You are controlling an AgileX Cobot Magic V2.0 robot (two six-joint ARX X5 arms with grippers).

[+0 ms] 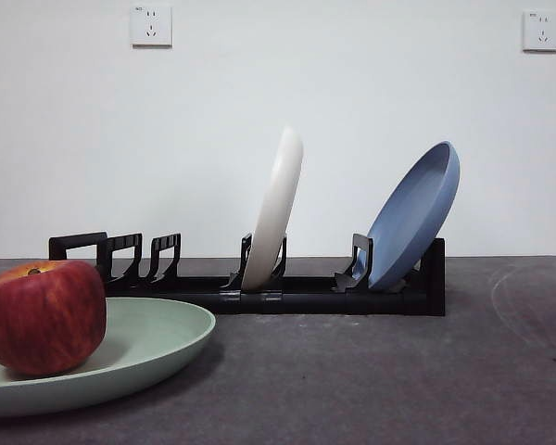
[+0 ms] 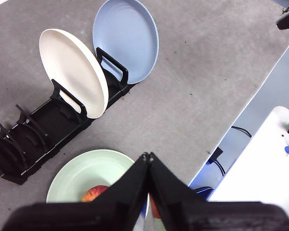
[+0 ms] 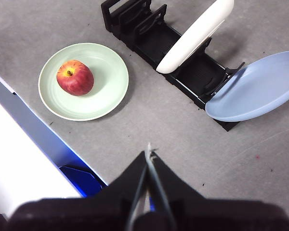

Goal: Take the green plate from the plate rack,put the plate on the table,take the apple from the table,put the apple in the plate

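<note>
**Apple on the green plate, both arms raised clear**

Dark grey and faintly mottled, the table (image 1: 398, 371) fills my front feed up to a plain white wall with two sockets (image 1: 151, 25) set high on it. Near the camera on the left I see the green plate (image 1: 157, 338) lying flat on the table, and the apple (image 1: 44, 315) sits on it, stem up, with a yellowish patch around the stem. From the right wrist camera I can see the apple rests roughly in the middle of the plate.

Behind the plate, the plate rack (image 1: 306, 298) runs across the table. A cream-white plate (image 1: 276, 209) stands nearly upright in a middle slot, and a blue plate (image 1: 415, 213) leans outward at the rack's far end, tilted well over. The slots at the handle end, nearest the green plate, hold nothing.

Neither arm shows in my front feed. The left gripper (image 2: 148, 156) hangs high above the green plate's edge, jaws pressed together at the tips with nothing between them. The right gripper (image 3: 149, 151) hovers high over bare table, between the green plate and the rack's blue-plate end, and its jaws are likewise clenched on nothing.
</note>
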